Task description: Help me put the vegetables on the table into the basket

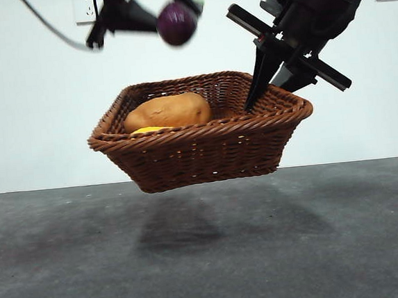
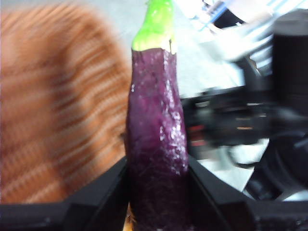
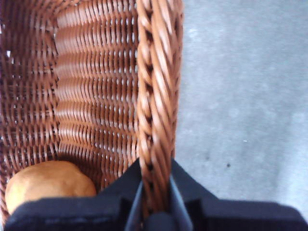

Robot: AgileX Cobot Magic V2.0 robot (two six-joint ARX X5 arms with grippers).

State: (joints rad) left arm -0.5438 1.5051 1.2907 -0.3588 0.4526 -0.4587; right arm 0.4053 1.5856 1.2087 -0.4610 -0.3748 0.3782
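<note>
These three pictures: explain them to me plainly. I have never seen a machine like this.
It is a robot with two arms at a table, each ending in a two-jawed gripper. One picture looks level across the table; the other two come from cameras on the wrists. The right gripper is shut on the rim of the wicker basket and holds it off the table. Inside lie a potato and a yellow-orange piece. The left gripper is shut on a purple eggplant, held in the air above the basket.
</note>
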